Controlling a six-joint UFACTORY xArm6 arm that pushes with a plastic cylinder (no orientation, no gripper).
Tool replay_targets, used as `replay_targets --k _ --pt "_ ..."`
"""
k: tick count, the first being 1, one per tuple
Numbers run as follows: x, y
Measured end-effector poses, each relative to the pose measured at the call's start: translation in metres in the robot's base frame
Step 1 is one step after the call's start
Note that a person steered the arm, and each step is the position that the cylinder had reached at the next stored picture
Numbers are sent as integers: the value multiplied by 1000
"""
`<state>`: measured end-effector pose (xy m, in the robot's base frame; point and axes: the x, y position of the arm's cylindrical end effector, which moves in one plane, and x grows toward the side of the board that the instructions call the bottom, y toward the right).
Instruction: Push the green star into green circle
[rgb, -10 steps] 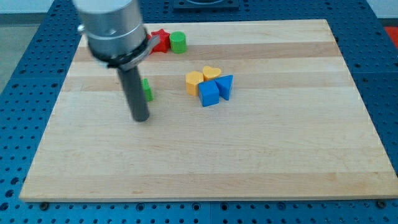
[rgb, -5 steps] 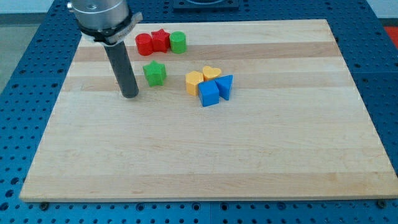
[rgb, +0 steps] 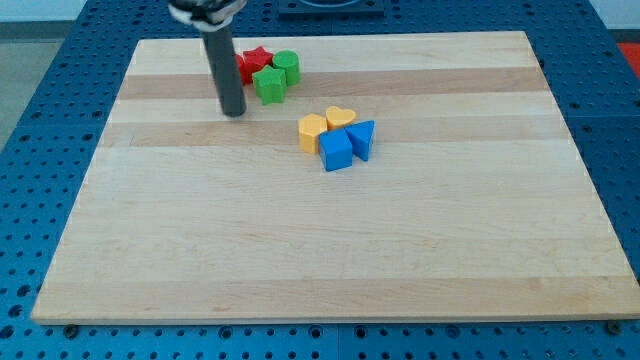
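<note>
Now my tip (rgb: 233, 112) sits on the desk (rgb: 330, 240) toward the view's top left, just left of the green star (rgb: 269, 85) & a bit lower in view, w/ a small gap, not touching as far as I can tell. Green star is pressed against the green circle (rgb: 287, 66), which is up and to its right; star overlaps the circle's lower-left edge in view. Red star (rgb: 256, 62) is right behind, touching both greens by the look of it. Red block (rgb: 243, 69) left of it is mostly hidden by the rod, shape can't tell. Near the desk's middle, well apart from the greens: yellow block (rgb: 312, 131), yellow heart (rgb: 340, 117), blue cube (rgb: 337, 151), blue triangle (rgb: 363, 138), all bunched & touching. No jaws on this rig, just the rod, so no jaw state to give. No containers on the desk; blocks all lie on bare wood.
</note>
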<state>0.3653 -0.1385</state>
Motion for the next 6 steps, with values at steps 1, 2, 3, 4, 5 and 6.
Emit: replay_targets --k 1,2,3,4,5,6 --pt "3 22" --pt "-26 33" --pt "-30 30" --pt "-44 30" --pt "-50 30" --pt "-17 30"
